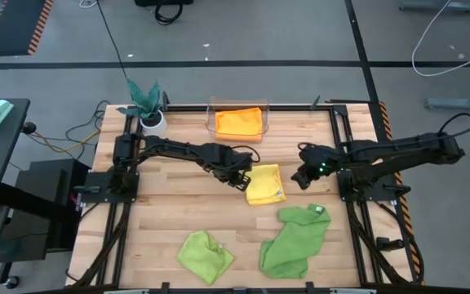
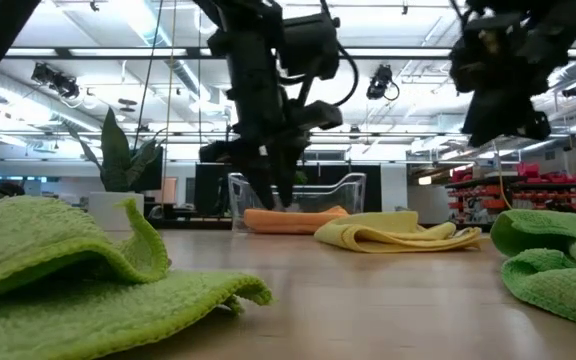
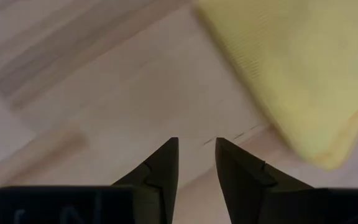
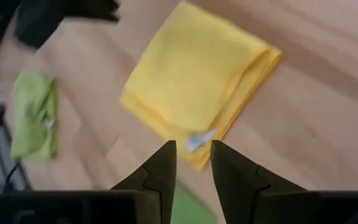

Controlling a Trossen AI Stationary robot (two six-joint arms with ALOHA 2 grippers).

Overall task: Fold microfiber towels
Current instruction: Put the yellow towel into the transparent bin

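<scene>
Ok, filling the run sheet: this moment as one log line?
yellow towel: folded, on table | left gripper: open, empty, beside it | right gripper: open, empty | orange towel: in clear bin

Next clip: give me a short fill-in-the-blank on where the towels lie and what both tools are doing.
1. The folded yellow towel lies between the left tool and the ____ tool.
2. The orange towel sits inside a clear ____.
3. The left tool's fingers stand apart, holding ____.
4. The towel with the white tag nearest the right arm is ____ green.

Missing words: right; bin; nothing; mid
</scene>
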